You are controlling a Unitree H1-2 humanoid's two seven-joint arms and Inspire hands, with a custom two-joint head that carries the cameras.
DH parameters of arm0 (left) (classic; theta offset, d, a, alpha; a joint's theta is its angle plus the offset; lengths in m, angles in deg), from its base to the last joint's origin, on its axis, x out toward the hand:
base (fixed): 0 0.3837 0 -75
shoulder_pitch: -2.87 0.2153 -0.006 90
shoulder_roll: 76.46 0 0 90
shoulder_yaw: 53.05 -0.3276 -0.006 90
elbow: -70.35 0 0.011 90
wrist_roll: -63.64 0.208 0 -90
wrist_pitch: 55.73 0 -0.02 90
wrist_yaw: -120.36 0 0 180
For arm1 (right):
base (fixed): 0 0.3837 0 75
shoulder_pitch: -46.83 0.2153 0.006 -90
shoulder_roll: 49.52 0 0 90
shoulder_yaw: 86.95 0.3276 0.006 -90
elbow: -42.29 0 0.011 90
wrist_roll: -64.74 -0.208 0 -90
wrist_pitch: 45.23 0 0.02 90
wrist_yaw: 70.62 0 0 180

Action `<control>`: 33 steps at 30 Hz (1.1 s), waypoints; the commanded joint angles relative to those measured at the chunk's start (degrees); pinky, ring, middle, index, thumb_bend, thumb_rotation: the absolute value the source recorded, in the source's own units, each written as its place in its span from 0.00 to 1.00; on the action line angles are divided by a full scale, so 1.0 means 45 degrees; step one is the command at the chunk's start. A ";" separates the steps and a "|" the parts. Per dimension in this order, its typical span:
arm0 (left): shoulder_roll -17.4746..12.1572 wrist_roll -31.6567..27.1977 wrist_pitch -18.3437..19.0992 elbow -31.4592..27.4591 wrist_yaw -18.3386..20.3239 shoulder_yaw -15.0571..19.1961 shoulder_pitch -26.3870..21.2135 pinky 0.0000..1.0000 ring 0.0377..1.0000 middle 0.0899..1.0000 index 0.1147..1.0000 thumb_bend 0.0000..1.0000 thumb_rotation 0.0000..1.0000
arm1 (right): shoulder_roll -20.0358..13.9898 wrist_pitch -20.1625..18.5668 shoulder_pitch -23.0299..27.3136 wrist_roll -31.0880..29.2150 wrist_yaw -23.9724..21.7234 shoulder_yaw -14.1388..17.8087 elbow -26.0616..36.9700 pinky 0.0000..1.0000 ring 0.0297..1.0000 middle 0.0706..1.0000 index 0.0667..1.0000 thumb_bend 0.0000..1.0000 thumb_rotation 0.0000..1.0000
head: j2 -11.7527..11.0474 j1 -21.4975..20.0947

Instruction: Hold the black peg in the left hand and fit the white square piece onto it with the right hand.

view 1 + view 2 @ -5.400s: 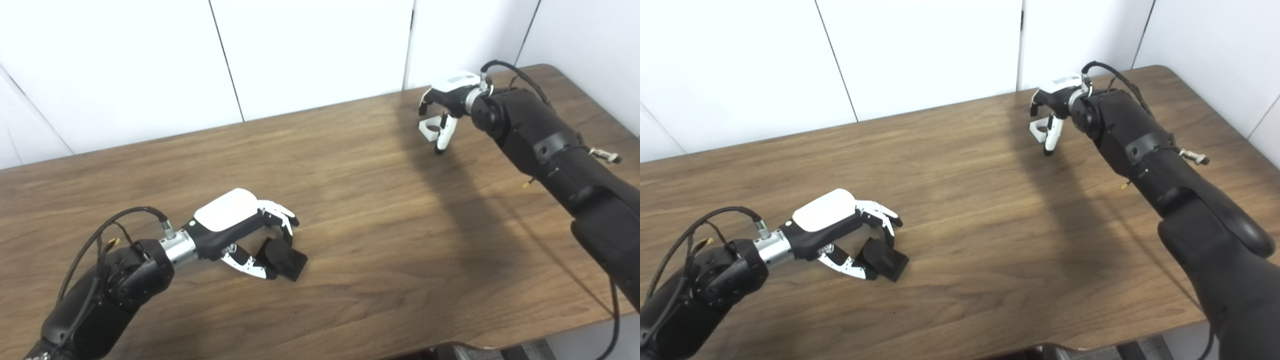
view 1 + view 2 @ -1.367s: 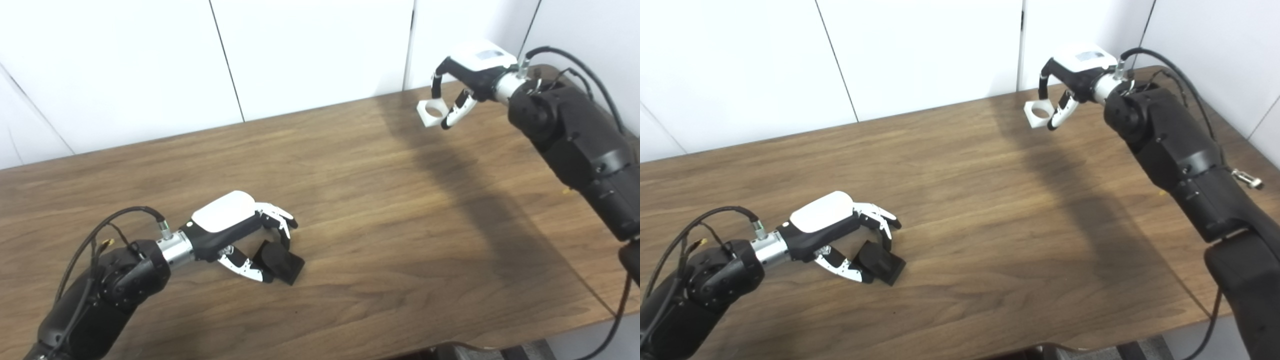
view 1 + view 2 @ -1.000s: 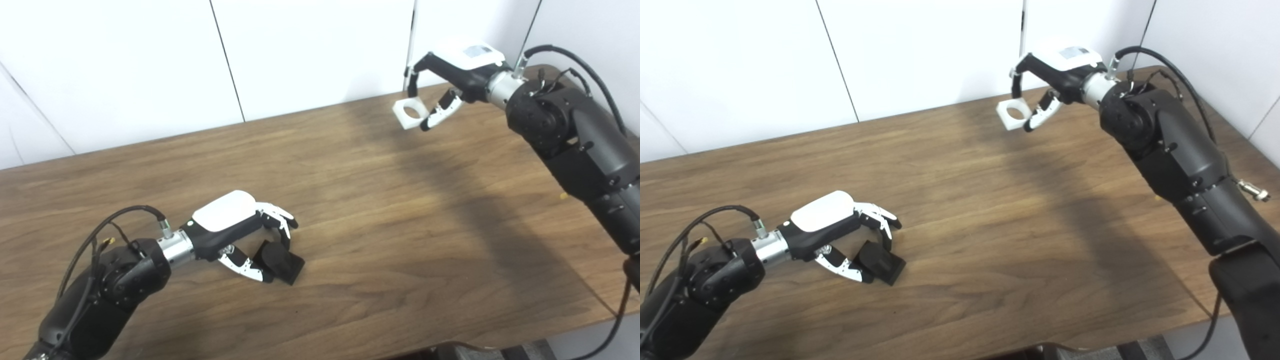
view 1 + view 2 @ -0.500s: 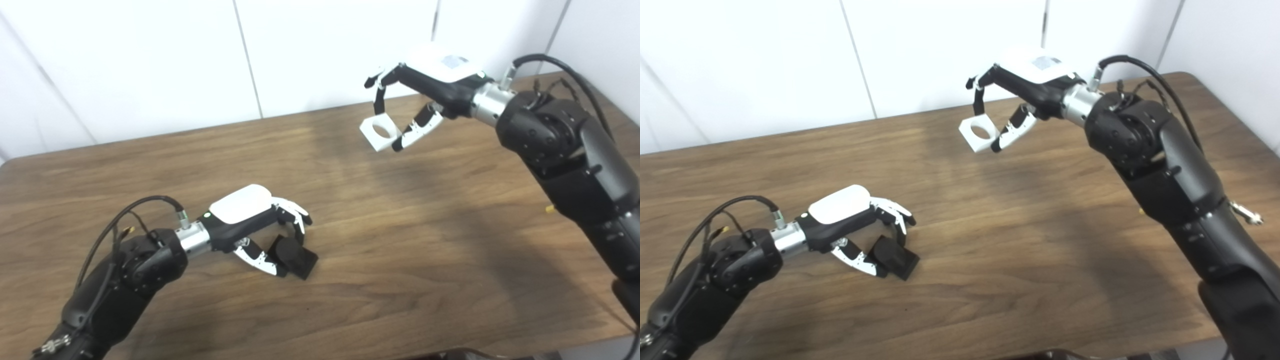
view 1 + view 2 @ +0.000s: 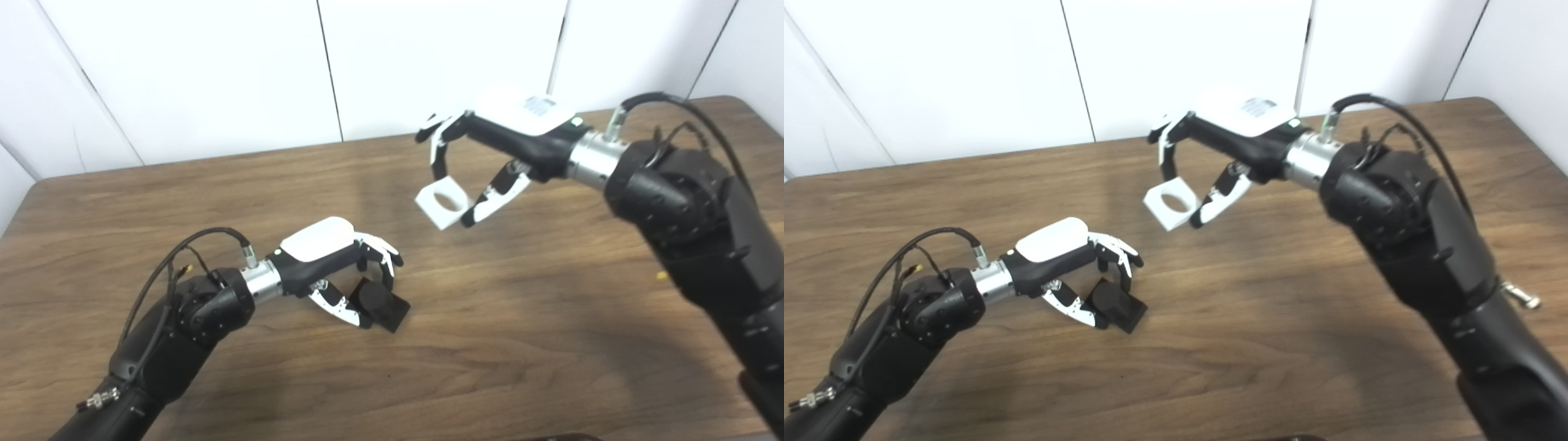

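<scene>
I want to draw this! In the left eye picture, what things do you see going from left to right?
Left hand → black peg → white square piece → right hand, all over the wooden table.

Bright even light, soft shadows, slight blur

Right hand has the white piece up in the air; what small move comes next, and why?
Probably carry the right hand lower and leftward toward the black peg. The white square piece hangs above the table, well apart from the peg, which the left hand grips low on the tabletop.
</scene>
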 commanded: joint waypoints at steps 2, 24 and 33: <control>-0.0037 0.1281 0.0821 0.0354 0.0735 -0.0500 0.0666 0.62 0.74 0.76 0.43 0.52 0.08 | 0.0628 -0.0175 -0.0253 0.0670 0.0515 -0.0088 0.0404 0.72 0.84 0.78 0.44 0.52 0.15 | 0.0029 0.0040; 0.0267 0.2601 0.3178 -0.0736 0.0648 -0.0185 0.1138 0.56 0.68 0.75 0.43 0.52 0.08 | 0.2146 -0.0584 -0.1790 0.2362 0.0337 -0.0518 0.0735 0.89 0.87 0.78 0.44 0.52 0.14 | 0.0384 0.0568; 0.0292 0.2494 0.3258 -0.0668 0.0613 -0.0226 0.1054 0.59 0.70 0.75 0.43 0.52 0.08 | 0.2459 -0.0398 -0.1901 0.2710 0.0254 -0.0852 0.0514 0.88 0.87 0.78 0.44 0.52 0.14 | 0.0482 0.0797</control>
